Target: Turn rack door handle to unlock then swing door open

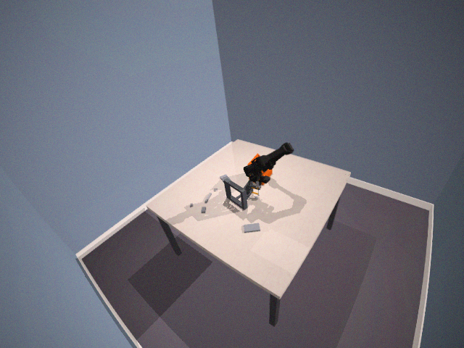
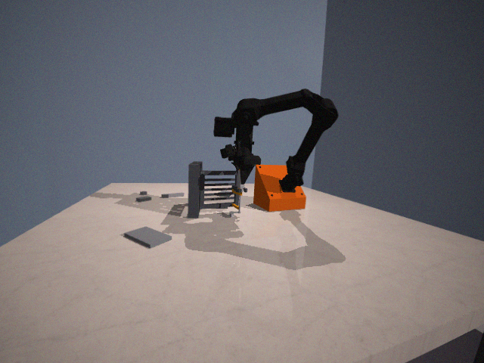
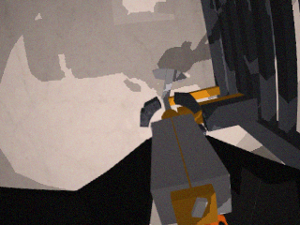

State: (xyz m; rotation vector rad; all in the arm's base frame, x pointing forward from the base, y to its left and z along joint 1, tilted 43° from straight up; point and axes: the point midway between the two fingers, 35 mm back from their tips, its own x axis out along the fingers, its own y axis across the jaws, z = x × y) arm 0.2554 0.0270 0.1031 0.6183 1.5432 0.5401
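The grey rack frame [image 1: 244,201] [image 2: 193,191] stands upright on the table. Its slatted door [image 2: 219,172] [image 3: 232,113] stands swung far out of the frame, roughly square to it; I cannot read the exact angle. The upright handle [image 2: 239,205] [image 3: 185,155] is at the door's free edge, with orange brackets and a thin rod running down to a small grey crosspiece near the table. My gripper [image 2: 242,182] [image 3: 176,144] points down, shut on the handle from above. In the top view the arm and frame hide much of the door and grip.
The orange base block [image 1: 267,172] [image 2: 269,189] stands close behind the handle. A flat grey slab [image 1: 251,228] [image 2: 147,236] lies in front of the frame. Several small grey pieces lie beyond the frame, including a long one [image 1: 207,197] and a short block [image 1: 203,209] [image 2: 143,198].
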